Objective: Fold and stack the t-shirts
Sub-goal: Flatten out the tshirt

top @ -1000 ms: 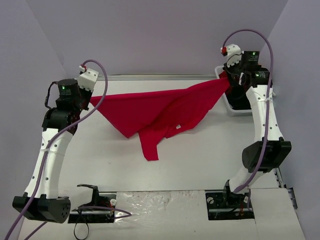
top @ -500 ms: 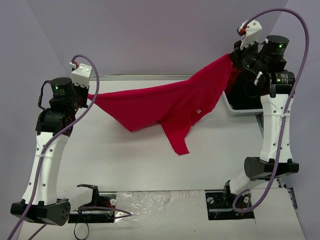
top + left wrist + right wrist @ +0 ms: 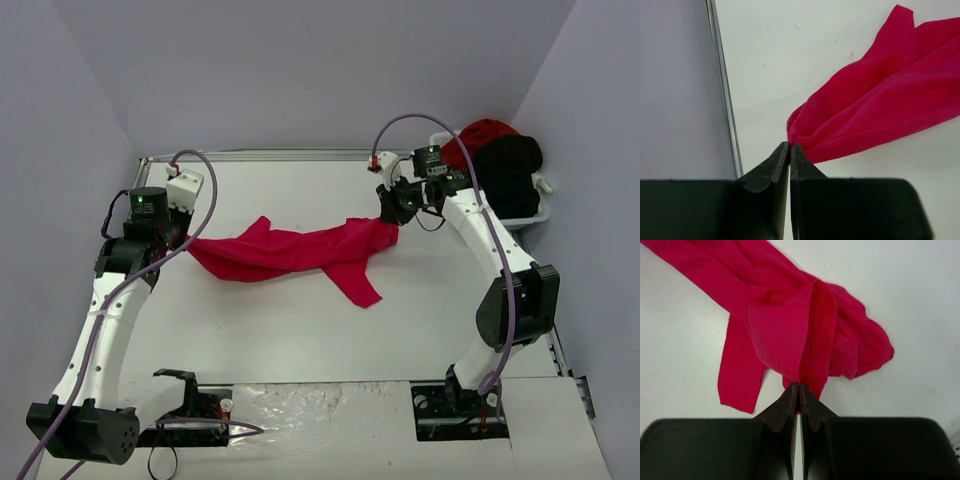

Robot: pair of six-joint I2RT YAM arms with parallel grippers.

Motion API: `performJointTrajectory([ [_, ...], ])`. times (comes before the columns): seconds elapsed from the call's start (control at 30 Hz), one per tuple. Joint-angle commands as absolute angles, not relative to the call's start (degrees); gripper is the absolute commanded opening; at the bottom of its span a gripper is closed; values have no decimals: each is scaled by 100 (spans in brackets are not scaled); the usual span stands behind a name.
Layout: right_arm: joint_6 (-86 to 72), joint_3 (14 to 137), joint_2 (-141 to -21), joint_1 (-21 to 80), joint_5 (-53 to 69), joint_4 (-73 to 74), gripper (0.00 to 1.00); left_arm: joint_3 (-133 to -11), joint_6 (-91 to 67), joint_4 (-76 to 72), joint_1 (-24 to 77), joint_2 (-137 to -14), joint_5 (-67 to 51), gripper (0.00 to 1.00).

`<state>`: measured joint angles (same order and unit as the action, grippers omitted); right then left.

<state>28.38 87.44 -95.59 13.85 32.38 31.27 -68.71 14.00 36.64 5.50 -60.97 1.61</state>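
Observation:
A bright red t-shirt (image 3: pixel 290 248) lies bunched in a long strip across the middle of the white table (image 3: pixel 300 330), one flap pointing toward the near side. My left gripper (image 3: pixel 188 238) is shut on its left end (image 3: pixel 805 135). At the opposite end, my right gripper (image 3: pixel 392 222) is shut on the cloth (image 3: pixel 800 340), which fans out beyond the fingertips in the right wrist view. Another red t-shirt (image 3: pixel 478 135) and a black t-shirt (image 3: pixel 508 170) sit piled in the white basket (image 3: pixel 540 205) at the back right.
A metal rail (image 3: pixel 260 154) runs along the table's far edge, with grey walls behind and at both sides. The table's left edge strip (image 3: pixel 725 100) lies close to my left gripper. The arm bases (image 3: pixel 460 405) stand at the near edge.
Both arms have come down and inward. The red t-shirt, held stretched in the air before, now lies bunched on the table. The right gripper moved left, uncovering the basket.

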Motion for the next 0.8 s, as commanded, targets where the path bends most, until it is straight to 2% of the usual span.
performJointTrajectory([
  [0.0, 3155, 8667, -9150, 1231, 2858, 3032, 0, -6943, 1415, 3507, 510, -5994, 273, 2],
  [0.23, 2857, 8508, -9044, 1125, 1698, 2532, 0, -6864, 1047, 3331, 510, -6495, -78, 2],
  [0.47, 2751, 8991, -9676, 1335, 2223, 2408, 0, -6830, 1020, 3270, 519, -6697, -185, 2],
  [0.67, 2961, 9035, -10291, 2135, 2793, 2706, 1, -6487, 1072, 3164, 510, -6460, -158, 2],
  [0.73, 3197, 8983, -10353, 2241, 3014, 2899, 8, -6425, 1090, 3164, 501, -6390, -106, 2],
  [0.77, 3243, 8895, -10327, 2328, 3041, 3013, 20, -6416, 1099, 3164, 501, -6364, -88, 2],
])
